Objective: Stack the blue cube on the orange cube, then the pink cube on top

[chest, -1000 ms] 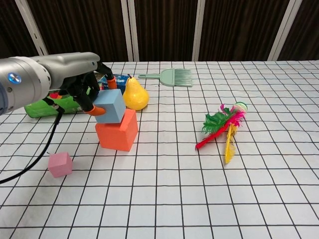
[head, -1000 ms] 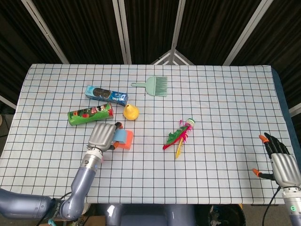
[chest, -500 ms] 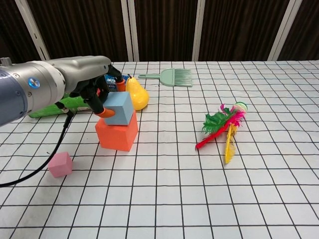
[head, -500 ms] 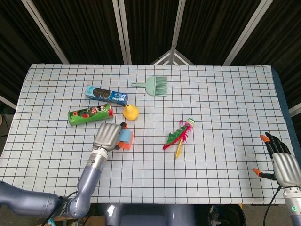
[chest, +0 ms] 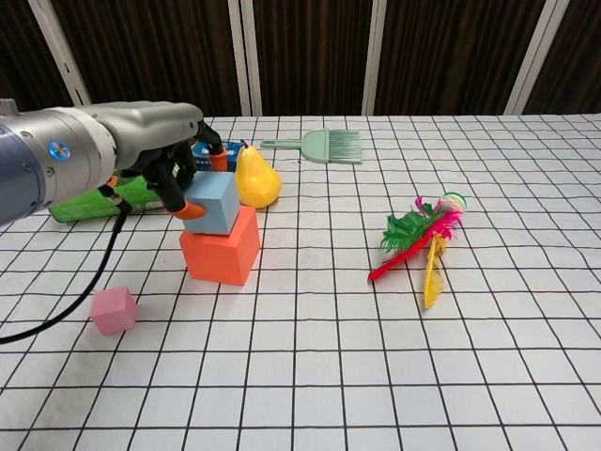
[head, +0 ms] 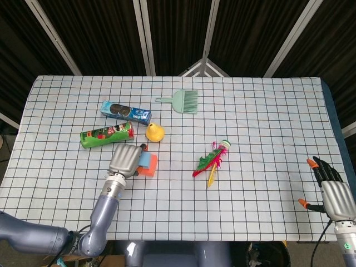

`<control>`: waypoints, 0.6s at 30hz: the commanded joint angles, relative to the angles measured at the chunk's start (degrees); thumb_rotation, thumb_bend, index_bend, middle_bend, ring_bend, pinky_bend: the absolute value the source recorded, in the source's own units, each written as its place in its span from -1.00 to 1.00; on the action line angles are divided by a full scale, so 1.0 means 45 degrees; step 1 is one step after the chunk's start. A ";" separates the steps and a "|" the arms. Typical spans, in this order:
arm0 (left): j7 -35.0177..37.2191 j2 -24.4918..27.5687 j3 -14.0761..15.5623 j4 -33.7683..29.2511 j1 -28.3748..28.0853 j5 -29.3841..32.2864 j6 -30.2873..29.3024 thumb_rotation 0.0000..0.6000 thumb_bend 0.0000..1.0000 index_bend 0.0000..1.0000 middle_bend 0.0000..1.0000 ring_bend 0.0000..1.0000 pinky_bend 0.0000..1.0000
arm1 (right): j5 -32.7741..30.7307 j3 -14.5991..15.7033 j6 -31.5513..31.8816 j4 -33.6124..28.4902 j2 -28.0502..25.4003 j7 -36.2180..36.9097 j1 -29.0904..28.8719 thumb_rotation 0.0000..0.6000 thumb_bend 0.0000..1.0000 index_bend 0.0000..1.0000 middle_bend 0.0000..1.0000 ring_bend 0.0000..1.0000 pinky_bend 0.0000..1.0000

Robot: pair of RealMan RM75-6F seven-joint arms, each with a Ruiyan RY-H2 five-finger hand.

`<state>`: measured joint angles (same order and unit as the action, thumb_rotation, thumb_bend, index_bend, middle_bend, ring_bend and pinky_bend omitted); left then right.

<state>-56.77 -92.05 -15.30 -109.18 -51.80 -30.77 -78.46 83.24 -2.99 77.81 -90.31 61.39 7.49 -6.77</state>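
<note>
Left hand [chest: 160, 169] gripping blue cube [chest: 211, 203], sitting on orange cube [chest: 221, 246]. Pink cube [chest: 114, 310] waiting on desk [chest: 376, 376]. Cubes looking light, foam-soft; pinching opposite faces advisable. Right hand [head: 334, 192] idling, fingers apart.

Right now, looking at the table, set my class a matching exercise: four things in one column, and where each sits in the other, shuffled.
Things:
1. blue cube
2. pink cube
3. pear
4. brush

Places:
A. alone on the cloth, nearest the chest camera
B. on the orange cube, held by the left hand
C. far side, past the pear
D. just behind the stack

Pairs: 1-B, 2-A, 3-D, 4-C
</note>
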 commanded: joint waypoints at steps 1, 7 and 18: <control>-0.0062 0.0008 0.0046 0.0012 -0.0057 0.0063 -0.0031 1.00 -0.25 -0.29 0.52 0.46 0.66 | -0.0021 -0.0004 -0.0020 -0.0001 0.0005 -0.0015 -0.0005 1.00 -0.86 -0.95 -0.95 -0.93 -0.73; -0.0108 -0.0062 0.0127 0.0076 -0.0178 0.0158 -0.0068 1.00 -0.25 -0.29 0.52 0.46 0.66 | -0.0059 -0.0011 -0.0080 -0.0006 0.0009 -0.0030 -0.0028 1.00 -0.86 -0.95 -0.95 -0.93 -0.73; -0.0002 -0.0178 0.0166 0.0149 -0.0339 0.0117 -0.0098 1.00 -0.25 -0.29 0.52 0.45 0.66 | -0.0044 -0.0015 -0.0060 0.0023 -0.0013 0.0090 -0.0016 1.00 -0.86 -0.95 -0.95 -0.93 -0.73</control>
<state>-56.78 -92.84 -14.56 -108.51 -53.32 -30.23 -78.89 83.04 -3.06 77.55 -90.20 61.34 7.89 -6.84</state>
